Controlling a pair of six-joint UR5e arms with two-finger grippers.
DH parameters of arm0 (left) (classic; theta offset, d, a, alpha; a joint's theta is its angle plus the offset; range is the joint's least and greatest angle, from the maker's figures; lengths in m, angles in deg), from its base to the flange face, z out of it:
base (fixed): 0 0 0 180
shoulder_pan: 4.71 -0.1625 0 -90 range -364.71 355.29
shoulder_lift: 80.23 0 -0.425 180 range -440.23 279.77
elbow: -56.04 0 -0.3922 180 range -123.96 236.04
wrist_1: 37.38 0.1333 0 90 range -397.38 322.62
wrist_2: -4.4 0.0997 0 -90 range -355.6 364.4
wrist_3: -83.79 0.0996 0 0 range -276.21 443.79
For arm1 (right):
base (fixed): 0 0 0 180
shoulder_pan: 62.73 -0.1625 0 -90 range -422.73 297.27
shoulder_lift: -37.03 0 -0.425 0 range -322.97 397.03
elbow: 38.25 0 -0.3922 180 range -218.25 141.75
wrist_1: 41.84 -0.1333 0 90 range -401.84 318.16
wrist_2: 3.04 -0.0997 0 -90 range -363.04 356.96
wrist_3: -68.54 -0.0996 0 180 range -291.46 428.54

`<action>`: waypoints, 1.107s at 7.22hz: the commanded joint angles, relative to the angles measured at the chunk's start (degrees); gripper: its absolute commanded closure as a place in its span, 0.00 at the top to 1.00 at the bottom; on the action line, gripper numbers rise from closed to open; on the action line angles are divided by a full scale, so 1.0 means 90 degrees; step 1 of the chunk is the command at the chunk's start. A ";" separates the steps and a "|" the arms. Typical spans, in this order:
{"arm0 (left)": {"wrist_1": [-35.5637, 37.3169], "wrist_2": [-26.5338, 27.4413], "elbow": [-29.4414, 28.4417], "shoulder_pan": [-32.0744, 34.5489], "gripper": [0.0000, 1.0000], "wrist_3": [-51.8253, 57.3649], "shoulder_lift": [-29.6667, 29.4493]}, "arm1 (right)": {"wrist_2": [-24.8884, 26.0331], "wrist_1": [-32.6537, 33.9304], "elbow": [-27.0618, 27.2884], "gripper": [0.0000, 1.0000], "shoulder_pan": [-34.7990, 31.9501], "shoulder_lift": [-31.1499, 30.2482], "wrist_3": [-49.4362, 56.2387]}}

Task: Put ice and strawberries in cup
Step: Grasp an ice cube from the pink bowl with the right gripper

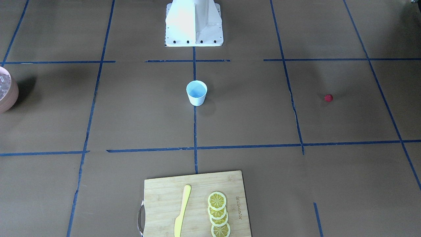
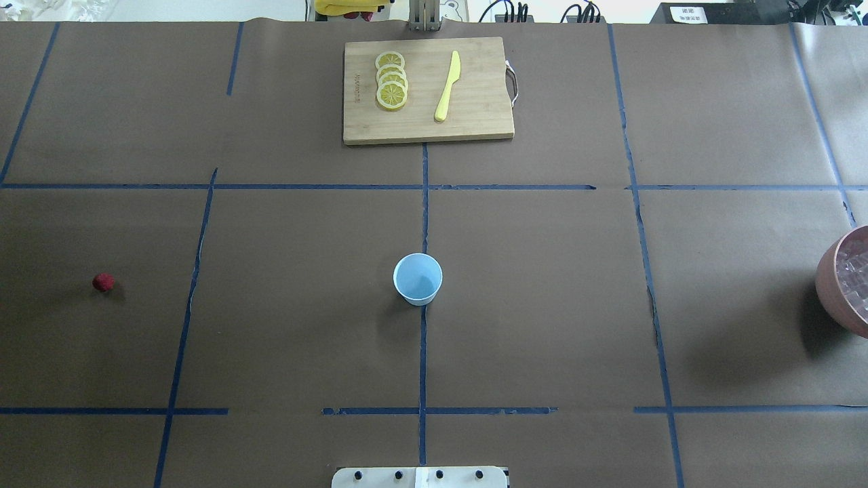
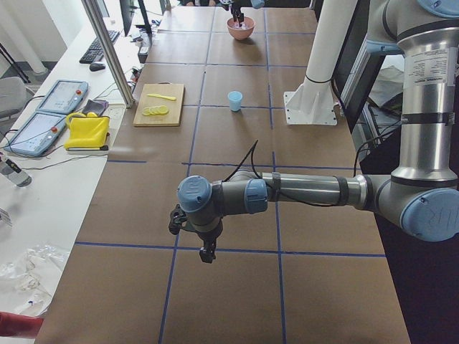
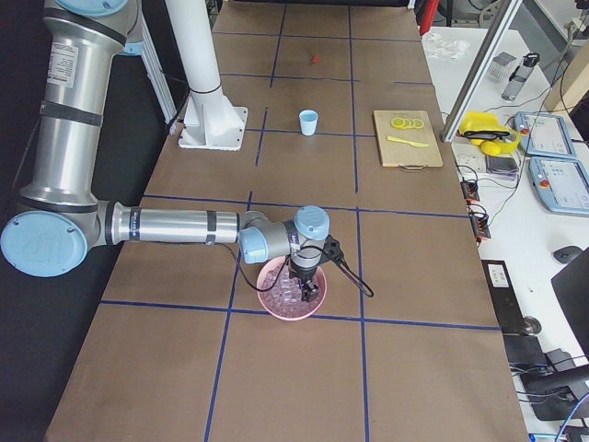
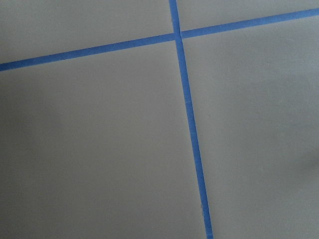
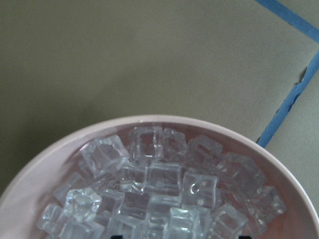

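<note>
My right gripper [image 4: 310, 293] hangs over the pink bowl [image 6: 45, 164] of ice cubes [image 6: 159, 184], and my left gripper [image 3: 207, 252] hangs above the table [image 5: 99, 149]. I cannot tell either's finger spread. The cup [image 2: 418, 278] stands mid-table, with the strawberry [image 2: 103, 282] well apart from it.

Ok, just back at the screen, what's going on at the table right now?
The right arm's tool is down at the pink bowl of ice, at or just above the cubes. Whether it has gripped one cannot be told. The left arm's tool hangs over bare table at the other end. The cup stands empty mid-table, and the strawberry lies well apart from it. Nothing is in the cup yet.
</note>
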 commanded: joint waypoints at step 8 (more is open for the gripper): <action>0.0000 -0.0010 0.0000 -0.0006 1.00 0.0000 0.0000 | 0.0123 -0.0003 -0.0011 0.22 -0.0019 0.0141 0.0040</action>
